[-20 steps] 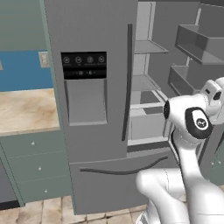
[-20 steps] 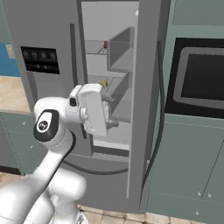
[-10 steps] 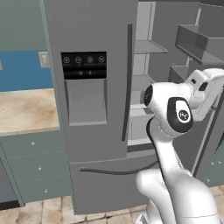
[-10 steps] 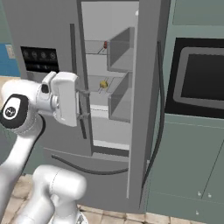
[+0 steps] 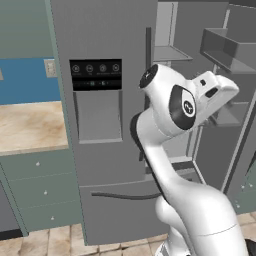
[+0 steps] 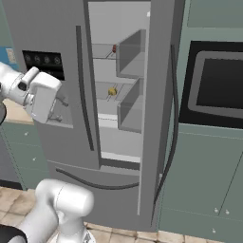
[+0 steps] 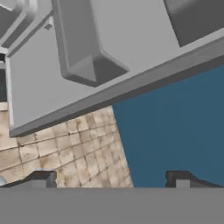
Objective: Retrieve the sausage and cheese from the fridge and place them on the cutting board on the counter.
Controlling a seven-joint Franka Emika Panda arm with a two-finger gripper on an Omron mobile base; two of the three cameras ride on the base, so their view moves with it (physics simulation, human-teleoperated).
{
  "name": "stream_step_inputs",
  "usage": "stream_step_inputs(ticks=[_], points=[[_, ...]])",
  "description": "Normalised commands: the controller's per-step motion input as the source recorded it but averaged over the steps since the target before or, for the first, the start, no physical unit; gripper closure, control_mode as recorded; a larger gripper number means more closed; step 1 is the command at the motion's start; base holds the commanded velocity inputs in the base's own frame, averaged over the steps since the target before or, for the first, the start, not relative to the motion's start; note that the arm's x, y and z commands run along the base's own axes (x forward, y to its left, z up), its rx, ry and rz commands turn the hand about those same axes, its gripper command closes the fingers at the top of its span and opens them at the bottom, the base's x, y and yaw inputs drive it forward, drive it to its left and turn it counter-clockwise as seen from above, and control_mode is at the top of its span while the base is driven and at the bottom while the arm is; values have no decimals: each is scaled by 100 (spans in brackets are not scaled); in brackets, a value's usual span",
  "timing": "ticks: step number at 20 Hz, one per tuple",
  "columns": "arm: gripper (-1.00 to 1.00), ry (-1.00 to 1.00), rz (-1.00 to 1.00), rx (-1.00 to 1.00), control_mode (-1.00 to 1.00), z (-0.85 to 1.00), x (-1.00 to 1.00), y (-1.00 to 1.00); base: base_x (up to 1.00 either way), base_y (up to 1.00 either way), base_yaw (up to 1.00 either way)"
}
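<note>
The fridge point(image 6: 57, 28) stands with its right door point(image 6: 161, 109) swung open and its left door shut. On an upper grey shelf inside lies the small dark red sausage point(image 6: 114, 48). One shelf lower sits the pale yellow cheese point(image 6: 112, 91). My gripper point(image 6: 60, 110) hangs in front of the shut left door, below the black dispenser panel point(image 6: 45, 60) and left of the opening, well apart from both foods. In the hand view my gripper point(image 7: 111, 179) is open, its fingertips point(image 7: 41, 178) wide apart with nothing between them. The beige counter point(image 5: 25, 125) lies left of the fridge. The cutting board is out of view.
The open door carries grey bins point(image 6: 130, 52) facing the shelves. A dark built-in oven point(image 6: 218, 85) sits in teal cabinets right of the fridge. Teal drawers point(image 5: 40, 185) run under the counter. Tan floor tiles point(image 7: 57, 144) and a blue wall point(image 7: 175, 127) appear past the hand.
The arm has swung left, carrying the hand from in front of the open shelves to in front of the shut left door. The gripper stayed open and empty.
</note>
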Motion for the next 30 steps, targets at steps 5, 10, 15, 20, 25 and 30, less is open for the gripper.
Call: stream_step_inputs(ticks=[5, 10, 15, 20, 25, 30], points=[[-100, -30, 0, 43, -100, 5, 0, 57, 0, 0, 0], [-100, -49, 4, 42, -100, 2, 0, 2, 0, 0, 0], [-100, -44, 15, 39, -100, -5, 21, 0, 0, 0, 0], [-100, -13, 24, 8, -100, 0, 52, 36, 0, 0, 0], [-100, 10, 18, -7, -100, -4, 67, 36, 0, 0, 0], [-100, 8, 2, -4, -100, -9, 66, 0, 0, 0, 0]])
